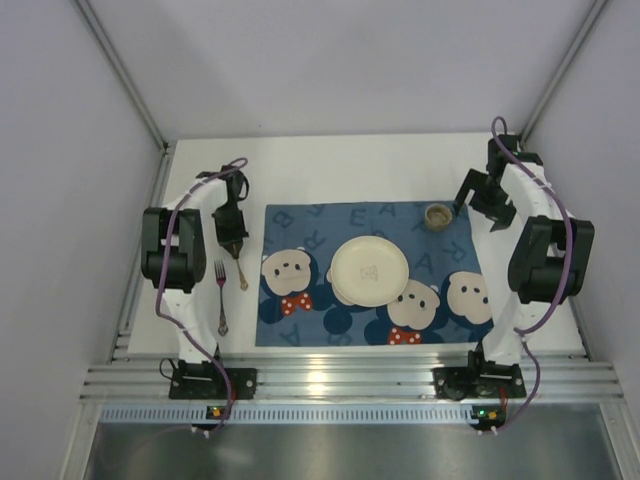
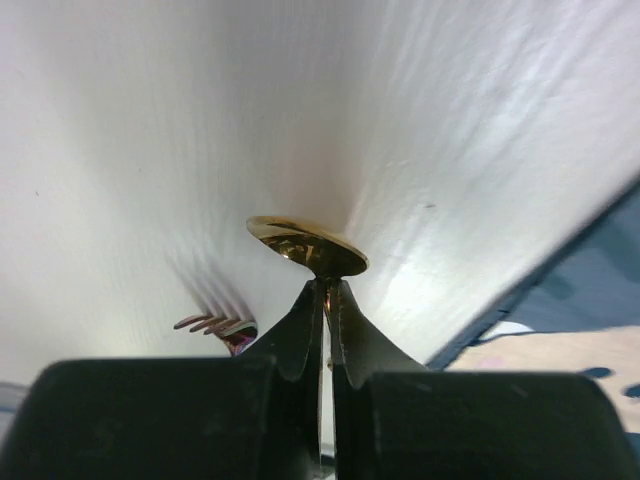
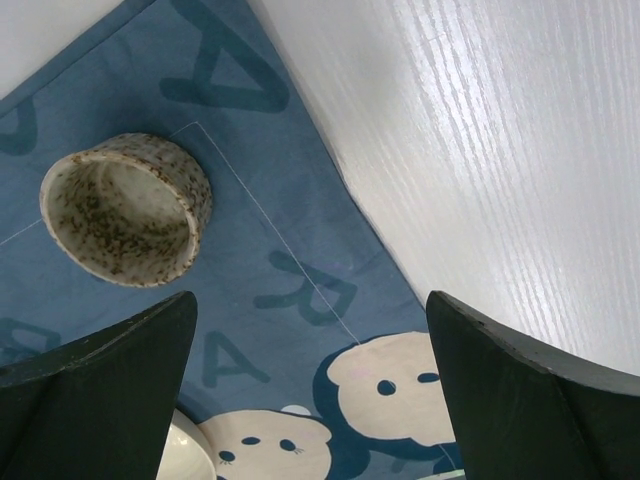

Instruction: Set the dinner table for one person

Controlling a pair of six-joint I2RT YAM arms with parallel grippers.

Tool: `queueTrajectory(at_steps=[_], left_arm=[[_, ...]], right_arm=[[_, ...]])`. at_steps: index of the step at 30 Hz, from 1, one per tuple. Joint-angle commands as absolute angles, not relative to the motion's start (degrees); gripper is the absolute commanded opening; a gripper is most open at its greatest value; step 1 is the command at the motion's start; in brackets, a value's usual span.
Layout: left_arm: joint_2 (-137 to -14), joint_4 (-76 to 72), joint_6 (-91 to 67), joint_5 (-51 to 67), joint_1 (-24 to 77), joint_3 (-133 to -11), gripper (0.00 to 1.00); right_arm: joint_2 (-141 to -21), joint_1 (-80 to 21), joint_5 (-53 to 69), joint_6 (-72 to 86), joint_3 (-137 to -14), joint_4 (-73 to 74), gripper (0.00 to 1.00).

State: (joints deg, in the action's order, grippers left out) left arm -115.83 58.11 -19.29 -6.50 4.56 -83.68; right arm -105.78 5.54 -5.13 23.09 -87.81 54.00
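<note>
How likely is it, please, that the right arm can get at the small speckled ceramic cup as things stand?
Probably yes: its hand is open, close to the cup on the blue bear-print cloth placemat, with nothing between them.

white dinner table [image 1: 350, 170], blue bear-print placemat [image 1: 300, 225]

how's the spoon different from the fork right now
Grip: the spoon is pinched in the shut left gripper; the fork lies free, untouched.
Colour: the spoon is shiny gold, the fork darker and duller.
Place: the spoon is closer to the placemat, the fork further left.
Shared: both are left of the placemat, over the bare dinner table.
</note>
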Motion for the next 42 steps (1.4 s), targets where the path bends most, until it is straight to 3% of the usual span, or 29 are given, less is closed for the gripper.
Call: queueTrajectory(at_steps=[1,11,23,31,42], left_arm=[[-109.18,52.74,-18.37,-3.29,6.15,-87.62,0.0],[-105.38,50.1,-17.14,-0.27,15.11,-87.81,0.0],[-106.43,47.9,-23.63,12.56,27.49,-94.2,0.0],[-120.31,47.47,-34.96,19.51,39.1,-115.2,0.0],[-131.91,30.24,-47.46,17.68,52.73,-119.25,0.0]], right_arm=[[-102.04,5.98,-4.04,23.73,-87.63,52.82,0.98],[-98.09,5.98,-4.48,24.43,-83.68,52.21,0.98],[-92.46,6.06,-5.01,23.91,-79.54,53.0,1.0],[-86.31,5.89,-5.18,24.6,-78.57,58.78,1.0],[-69.97,5.8,-6.94,27.68,-79.28,67.83,1.0]])
